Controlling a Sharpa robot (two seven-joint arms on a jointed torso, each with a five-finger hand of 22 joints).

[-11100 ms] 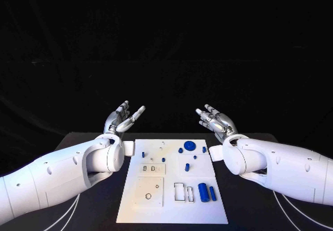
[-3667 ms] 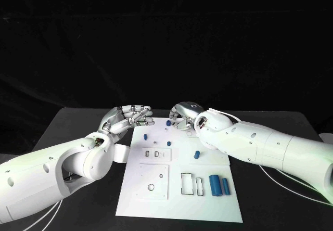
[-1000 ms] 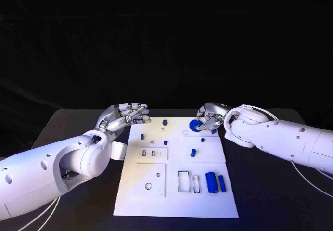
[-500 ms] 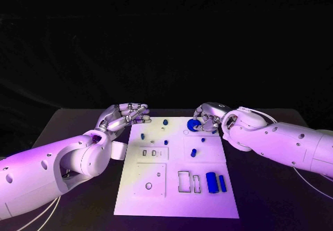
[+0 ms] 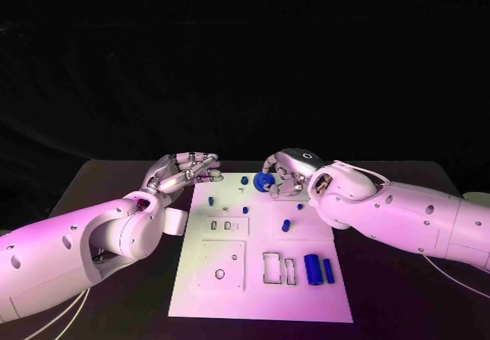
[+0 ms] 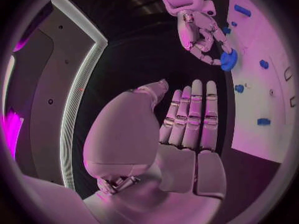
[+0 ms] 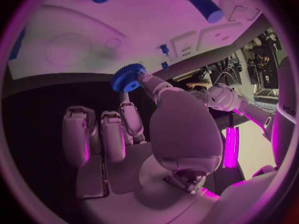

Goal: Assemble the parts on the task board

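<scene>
White task board (image 5: 261, 283) lies mid-table; the right hand (image 5: 287, 172), pinching the blue gear (image 5: 265, 182), has carried it from the board's far right edge toward its far middle, presumably seeking its seat; the left hand (image 5: 185, 171) hovers, fingers nearly straight, holding nothing, beside the board's far left corner.

White board (image 5: 260, 297) on a black table (image 5: 102, 177); blue gear (image 5: 265, 181), blue pegs (image 5: 319, 269); silver hands (image 5: 189, 170), white arms (image 5: 408, 216).
</scene>
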